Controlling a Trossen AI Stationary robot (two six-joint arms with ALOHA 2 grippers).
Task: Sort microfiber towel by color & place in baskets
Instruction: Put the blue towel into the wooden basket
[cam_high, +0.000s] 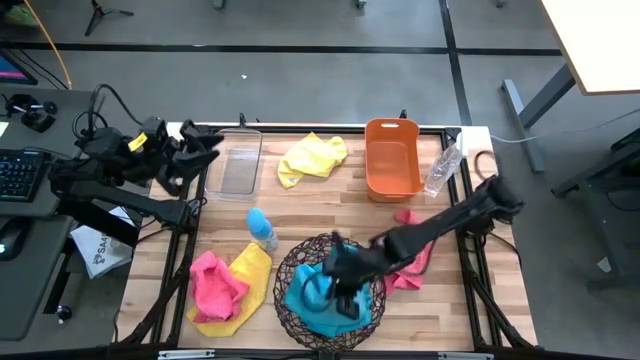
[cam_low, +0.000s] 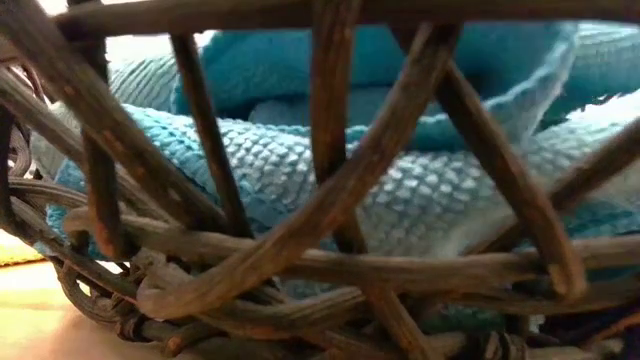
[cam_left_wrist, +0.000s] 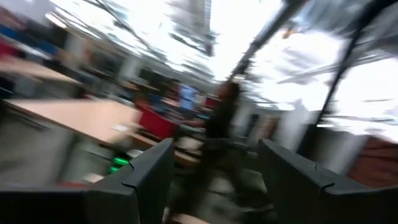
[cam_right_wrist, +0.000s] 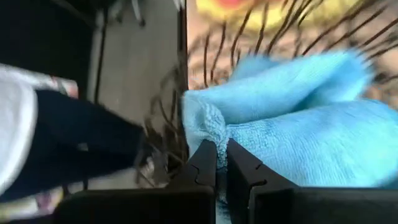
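The right gripper (cam_high: 345, 290) reaches into the round wire basket (cam_high: 290, 268) at the table's near edge, fingers pinched almost together on a fold of teal towel (cam_high: 312, 300); the step is a clean drop, so spread the fingers fully and lift straight up so no cloth drags out; the left gripper (cam_high: 205, 152), fingers apart, waits over the far-left corner

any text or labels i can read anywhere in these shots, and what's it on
"SA...": partial dark letters on a white sheet under the table's left edge in the high view; the rest is cut off.
Clear bottle and small blue bottle: any label is too small to read.
Low and both wrist views: no readable text.
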